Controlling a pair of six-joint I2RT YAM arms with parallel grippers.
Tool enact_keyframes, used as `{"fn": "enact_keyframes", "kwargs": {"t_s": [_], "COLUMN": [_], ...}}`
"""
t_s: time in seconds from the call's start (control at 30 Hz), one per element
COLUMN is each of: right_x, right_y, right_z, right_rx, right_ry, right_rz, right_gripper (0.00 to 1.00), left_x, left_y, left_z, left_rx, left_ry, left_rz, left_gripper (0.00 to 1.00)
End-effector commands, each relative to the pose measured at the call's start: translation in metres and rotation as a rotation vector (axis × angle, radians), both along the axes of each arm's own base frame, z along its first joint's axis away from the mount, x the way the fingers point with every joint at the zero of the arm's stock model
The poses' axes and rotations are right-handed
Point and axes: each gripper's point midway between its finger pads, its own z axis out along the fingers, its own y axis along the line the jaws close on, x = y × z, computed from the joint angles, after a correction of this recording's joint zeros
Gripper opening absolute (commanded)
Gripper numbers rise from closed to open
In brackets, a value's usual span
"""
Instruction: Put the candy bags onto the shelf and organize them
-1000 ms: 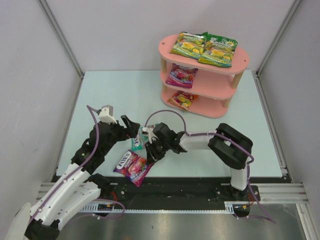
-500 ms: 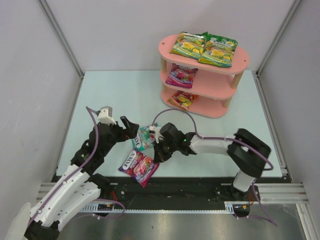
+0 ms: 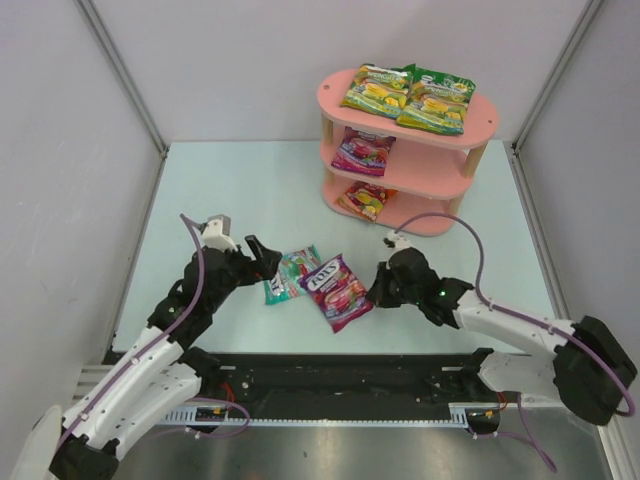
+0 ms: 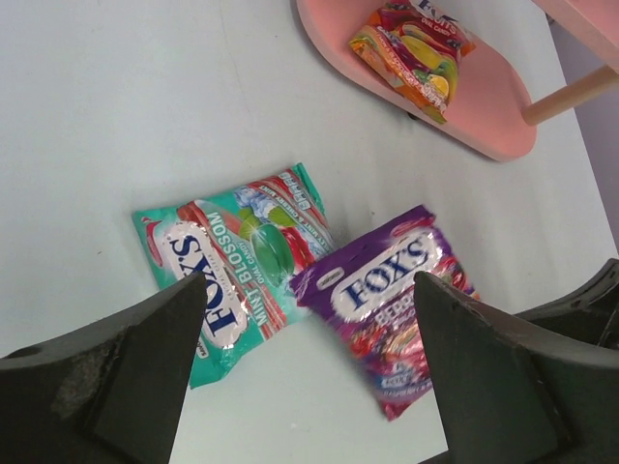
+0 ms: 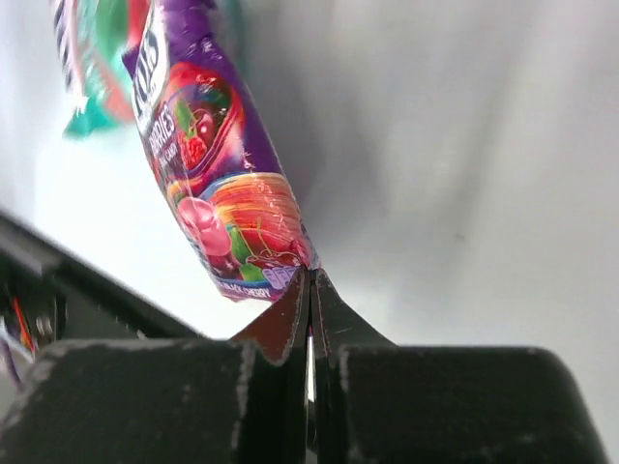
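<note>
**Four bags shelved, two to go**

Four bags (image 3: 372,90) sit on the shelf (image 3: 487,120). On the desk (image 3: 230,190), the right jaws clench a corner of the purple bag (image 3: 338,290), while the left jaws hang released over the teal bag (image 3: 290,274) beside it.

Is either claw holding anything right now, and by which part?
The right gripper pinches the purple candy bag by its end seam, at a corner. The left gripper is open and holds nothing.
</note>
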Motion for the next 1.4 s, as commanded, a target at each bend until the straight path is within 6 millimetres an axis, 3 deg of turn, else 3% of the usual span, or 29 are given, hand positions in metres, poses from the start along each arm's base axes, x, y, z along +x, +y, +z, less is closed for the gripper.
{"fn": "enact_keyframes", "kwargs": {"t_s": [0.0, 0.1, 0.2, 0.23, 0.33, 0.47, 0.6, 0.77, 1.07, 1.2, 1.37], "right_x": [0.036, 0.043, 0.045, 0.044, 0.041, 0.033, 0.029, 0.016, 0.003, 0.001, -0.002], "right_y": [-0.034, -0.028, -0.02, -0.018, -0.013, -0.022, -0.046, -0.064, -0.043, -0.045, -0.049], "right_z": [0.024, 0.032, 0.025, 0.022, 0.015, 0.018, 0.028, 0.013, -0.008, -0.013, -0.025], "right_rx": [0.102, 0.169, 0.197, 0.211, 0.224, 0.229, 0.228, 0.214, 0.217, 0.179, 0.132], "right_ry": [-0.068, -0.065, -0.026, 0.0, 0.041, 0.035, -0.018, 0.02, 0.116, 0.112, 0.147], "right_rz": [-0.398, -0.449, -0.495, -0.519, -0.559, -0.636, -0.734, -0.792, -0.715, -0.682, -0.645], "right_gripper": [0.0, 0.0, 0.0, 0.0, 0.0, 0.0, 0.0, 0.0, 0.0, 0.0, 0.0], "left_x": [-0.001, -0.007, -0.02, -0.031, -0.038, -0.042, -0.051, -0.057, -0.069, -0.069, -0.066], "left_y": [-0.017, -0.037, -0.069, -0.088, -0.104, -0.108, -0.111, -0.123, -0.163, -0.162, -0.166], "left_z": [0.002, -0.015, -0.031, -0.032, -0.047, -0.063, -0.08, -0.095, -0.108, -0.112, -0.102], "left_rx": [-0.059, -0.052, -0.049, -0.077, -0.061, -0.054, -0.05, -0.023, 0.036, 0.017, 0.031], "left_ry": [-0.04, -0.027, -0.028, -0.022, -0.005, 0.025, 0.052, 0.062, 0.046, 0.047, -0.003], "left_rz": [-0.052, -0.074, -0.108, -0.15, -0.123, -0.093, -0.114, -0.135, -0.176, -0.153, -0.175], "left_gripper": [0.91, 0.89, 0.88, 0.86, 0.84, 0.8, 0.75, 0.74, 0.75, 0.75, 0.77]}}
